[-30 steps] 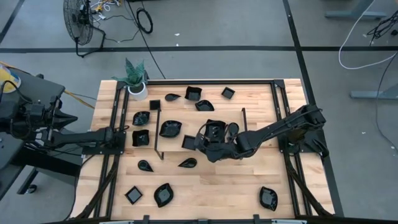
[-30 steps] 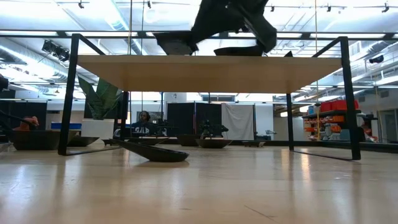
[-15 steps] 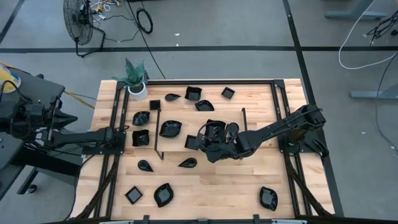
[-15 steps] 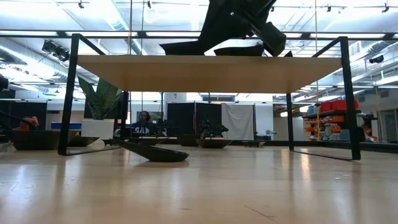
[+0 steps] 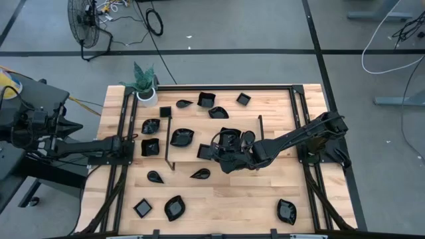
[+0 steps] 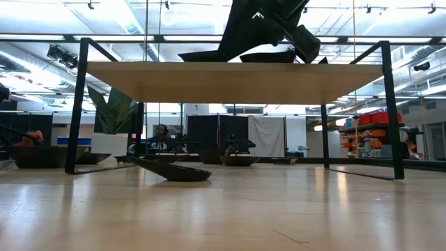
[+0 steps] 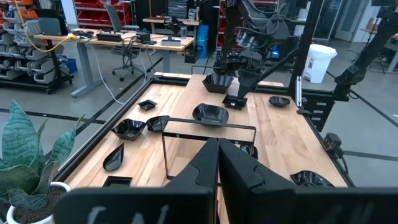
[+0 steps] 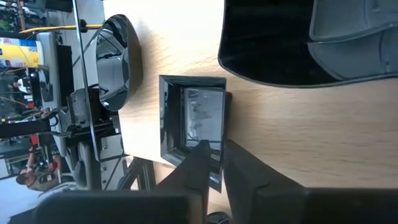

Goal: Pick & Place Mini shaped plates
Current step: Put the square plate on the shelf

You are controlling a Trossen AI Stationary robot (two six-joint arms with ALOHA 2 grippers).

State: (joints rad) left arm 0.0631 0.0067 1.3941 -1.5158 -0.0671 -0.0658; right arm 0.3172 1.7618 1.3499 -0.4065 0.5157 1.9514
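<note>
A small square black plate [image 5: 203,151] [image 8: 193,115] lies near the table's middle; in the low view the same plate [image 6: 209,56] rests flat on top of the raised wooden board [image 6: 237,80]. My right gripper [image 5: 218,154] [image 8: 217,163] reaches in from the table's right and is opening on that plate. A larger black plate [image 5: 230,138] [image 8: 273,43] sits right beside it. My left gripper [image 7: 217,163] stays shut at the table's left edge [image 5: 129,145], holding nothing. My right gripper has the square plate's rim [image 8: 213,179] on the side nearest to it, between its two slightly open fingers. The fingers come slanting down from the table's right. The plate lies with its bottom flat on the wood.
Several more black plates are scattered over the table, among them an oval one [image 5: 182,137] and a teardrop one [image 5: 200,174]. A potted plant [image 5: 146,95] stands at the far left. Thin black wire frames [image 5: 167,143] rise on both sides of the middle.
My right gripper has tipped down a little. The square plate, which hung tilted just above the board, has come down and now lies flat on it.
</note>
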